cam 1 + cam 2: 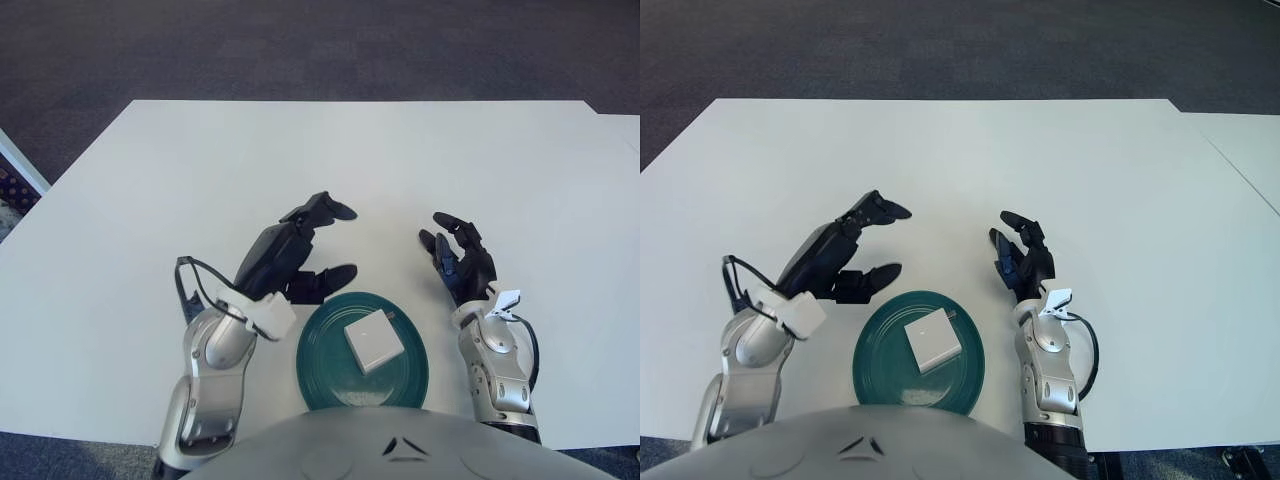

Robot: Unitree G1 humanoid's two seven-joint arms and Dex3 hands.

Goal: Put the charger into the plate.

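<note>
A white square charger [374,343] lies flat inside the dark green plate [320,352] at the near edge of the white table. My left hand [310,245] is just left of and above the plate, fingers spread and holding nothing. My right hand [455,250] is to the right of the plate, fingers relaxed open and empty. Neither hand touches the charger.
The white table [330,170] stretches far ahead and to both sides. Dark carpet lies beyond its far edge. A second white surface [1250,150] shows at the right edge.
</note>
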